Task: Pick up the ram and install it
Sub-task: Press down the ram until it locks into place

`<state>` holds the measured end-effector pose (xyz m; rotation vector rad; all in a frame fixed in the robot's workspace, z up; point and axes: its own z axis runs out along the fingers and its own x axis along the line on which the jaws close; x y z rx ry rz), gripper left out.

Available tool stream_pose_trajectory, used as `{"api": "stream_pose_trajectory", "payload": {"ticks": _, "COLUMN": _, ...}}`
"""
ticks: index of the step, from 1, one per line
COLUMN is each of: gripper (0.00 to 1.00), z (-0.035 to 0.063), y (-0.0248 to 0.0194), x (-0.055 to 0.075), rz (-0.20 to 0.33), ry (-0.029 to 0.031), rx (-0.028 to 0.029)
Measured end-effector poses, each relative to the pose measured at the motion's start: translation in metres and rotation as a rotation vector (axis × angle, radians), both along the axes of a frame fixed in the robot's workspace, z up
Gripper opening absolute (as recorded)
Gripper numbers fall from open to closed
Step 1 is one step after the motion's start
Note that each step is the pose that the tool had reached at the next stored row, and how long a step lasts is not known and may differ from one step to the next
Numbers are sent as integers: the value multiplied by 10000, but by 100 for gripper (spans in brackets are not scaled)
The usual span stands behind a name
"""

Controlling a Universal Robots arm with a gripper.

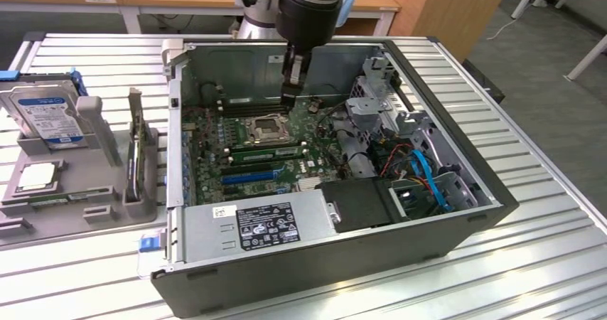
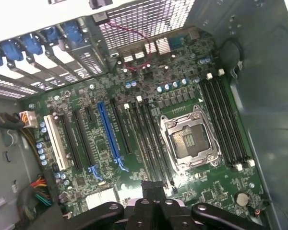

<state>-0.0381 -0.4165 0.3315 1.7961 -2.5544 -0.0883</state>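
The ram looks to be the long thin green board lying low in a grey holder, outside the open computer case on the exterior view's left. My gripper hangs inside the case above the motherboard, far from that board. It is near the black memory slots beside the empty processor socket. In the wrist view the gripper is shut, its black fingertips pressed together with nothing between them.
A grey fixture on the exterior view's left carries a hard drive, a square silver processor and a flat green strip. Inside the case are a power supply, drive cages and blue and red cables.
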Motion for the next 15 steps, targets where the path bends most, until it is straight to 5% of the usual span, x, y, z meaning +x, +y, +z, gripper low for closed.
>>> {"api": "stream_pose_trajectory", "payload": {"ticks": 12, "gripper": 10, "z": -1, "y": 0, "x": -7, "rz": -1139, "ry": 0, "rx": 0}}
{"api": "stream_pose_trajectory", "payload": {"ticks": 15, "gripper": 10, "z": -2, "y": 0, "x": -11, "rz": -1884, "ry": 0, "rx": 1}}
